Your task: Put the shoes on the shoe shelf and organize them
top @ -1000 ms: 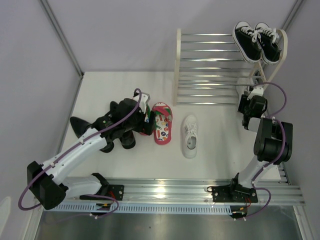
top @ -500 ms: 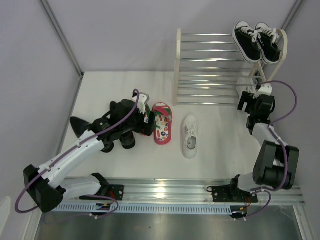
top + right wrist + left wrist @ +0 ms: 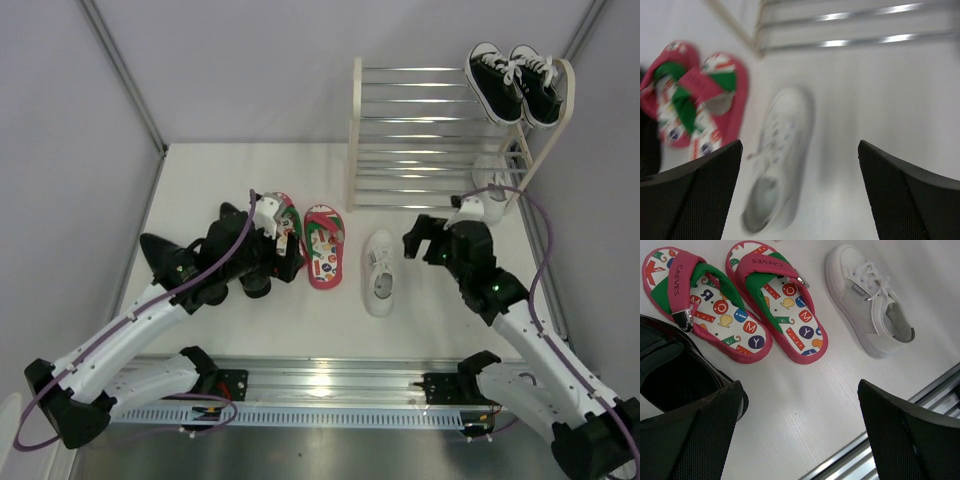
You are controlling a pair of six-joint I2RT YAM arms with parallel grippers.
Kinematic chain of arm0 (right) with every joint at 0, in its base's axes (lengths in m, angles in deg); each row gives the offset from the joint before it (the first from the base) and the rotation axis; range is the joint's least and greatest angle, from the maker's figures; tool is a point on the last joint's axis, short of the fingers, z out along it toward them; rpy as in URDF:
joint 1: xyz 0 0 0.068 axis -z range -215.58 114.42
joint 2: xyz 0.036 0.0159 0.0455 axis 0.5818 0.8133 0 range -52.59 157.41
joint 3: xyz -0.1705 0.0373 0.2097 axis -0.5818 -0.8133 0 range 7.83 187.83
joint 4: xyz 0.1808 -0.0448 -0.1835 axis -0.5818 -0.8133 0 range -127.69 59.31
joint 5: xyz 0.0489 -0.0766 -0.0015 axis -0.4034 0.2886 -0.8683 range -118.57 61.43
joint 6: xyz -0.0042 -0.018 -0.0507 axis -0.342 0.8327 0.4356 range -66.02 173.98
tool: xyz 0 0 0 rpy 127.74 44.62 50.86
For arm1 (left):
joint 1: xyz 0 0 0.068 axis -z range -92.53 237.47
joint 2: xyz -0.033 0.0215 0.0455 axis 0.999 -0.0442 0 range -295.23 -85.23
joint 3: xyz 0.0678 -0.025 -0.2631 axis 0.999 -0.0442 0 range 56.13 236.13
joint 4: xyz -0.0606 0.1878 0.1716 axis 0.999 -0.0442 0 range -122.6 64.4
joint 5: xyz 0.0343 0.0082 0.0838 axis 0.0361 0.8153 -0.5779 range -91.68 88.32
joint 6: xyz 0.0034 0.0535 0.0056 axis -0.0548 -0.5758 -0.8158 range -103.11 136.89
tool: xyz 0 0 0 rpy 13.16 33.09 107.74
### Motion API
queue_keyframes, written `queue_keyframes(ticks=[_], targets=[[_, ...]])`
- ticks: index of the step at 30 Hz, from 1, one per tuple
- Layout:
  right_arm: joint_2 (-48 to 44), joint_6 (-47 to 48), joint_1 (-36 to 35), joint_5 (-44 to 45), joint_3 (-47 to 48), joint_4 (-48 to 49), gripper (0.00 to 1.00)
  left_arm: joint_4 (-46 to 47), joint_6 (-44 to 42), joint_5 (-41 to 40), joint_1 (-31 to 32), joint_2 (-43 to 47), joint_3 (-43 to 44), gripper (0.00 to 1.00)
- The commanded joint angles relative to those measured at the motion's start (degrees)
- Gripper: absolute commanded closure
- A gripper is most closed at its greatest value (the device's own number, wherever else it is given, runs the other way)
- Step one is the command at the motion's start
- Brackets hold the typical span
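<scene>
Blurring smears white sneaker (image 3: 777, 155), right wrist; black dress shoe (image 3: 675, 375) half-hidden; both jaws spread.

Top external: fixed high overhead, looking down on whole table (image 3: 220, 170), shoe shelf (image 3: 430, 130) upper right. Left wrist: close, looking down at flip-flops (image 3: 785, 315), white sneaker (image 3: 865, 305). Right wrist: close, blurred; shares both, plus shelf bars along top.

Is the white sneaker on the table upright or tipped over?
Upright: the white sneaker sits sole down, laces and opening facing up.
</scene>
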State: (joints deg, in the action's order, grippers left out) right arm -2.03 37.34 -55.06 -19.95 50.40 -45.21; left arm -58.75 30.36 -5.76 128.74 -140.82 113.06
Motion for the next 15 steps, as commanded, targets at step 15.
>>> queue_keyframes(ticks=[15], targets=[[16.59, -36.44, -37.73, 24.77, 6.3, -30.74, 0.2, 2.21, 3.05, 5.04, 0.73, 9.62, -7.88, 0.01]])
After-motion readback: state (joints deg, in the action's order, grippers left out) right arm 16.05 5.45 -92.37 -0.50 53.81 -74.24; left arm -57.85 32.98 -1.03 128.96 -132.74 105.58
